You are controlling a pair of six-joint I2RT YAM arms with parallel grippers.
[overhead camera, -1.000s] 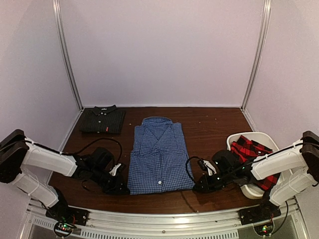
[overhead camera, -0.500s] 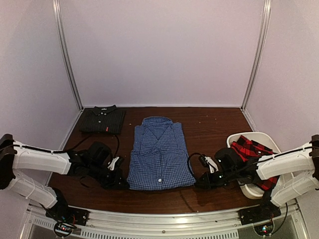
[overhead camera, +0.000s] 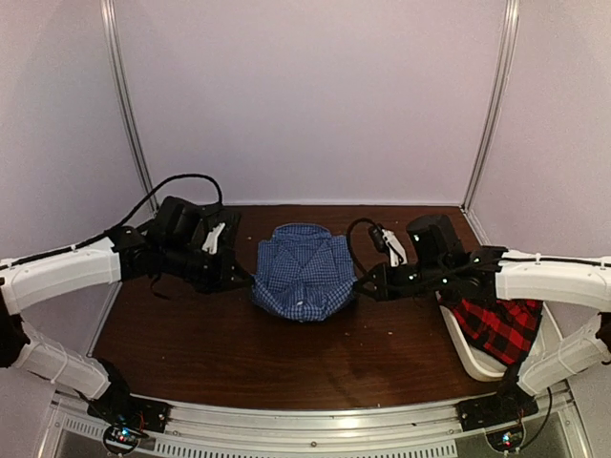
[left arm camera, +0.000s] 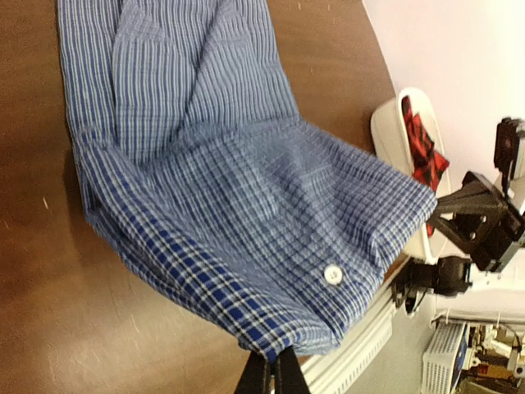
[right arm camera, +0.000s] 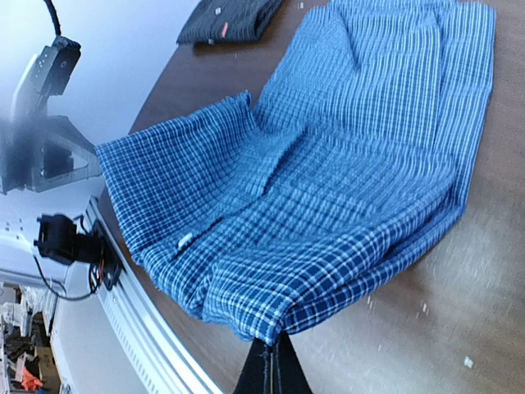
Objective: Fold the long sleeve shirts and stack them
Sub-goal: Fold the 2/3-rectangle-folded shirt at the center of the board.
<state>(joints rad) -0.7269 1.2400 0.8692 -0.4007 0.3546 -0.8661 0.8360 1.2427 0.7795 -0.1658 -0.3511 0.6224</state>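
The left gripper [left arm camera: 269,365] is pinching one corner of the blue shirt [overhead camera: 304,277] at its hem. Its fingers are pressed narrow onto the checked cloth. The right gripper [right arm camera: 271,353] is gripping the opposite hem corner in the same way, with its fingers closed tight on the fabric.

Between the two grippers, the lower part of the shirt is hanging raised off the table [overhead camera: 239,353] and sagging in the middle. It is doubling over the upper part, which is lying flat with the collar towards the back wall. A white button [left arm camera: 332,274] is showing on the lifted front.

The dark shirt [right arm camera: 234,16] is lying folded at the back left of the table, apart from the blue one. An orange tag [right arm camera: 223,31] is showing on it, with no lettering that can be made out. The red plaid shirt [overhead camera: 496,324] is lying crumpled in the white tub [overhead camera: 468,358] at the right edge of the table, partly under the right arm.
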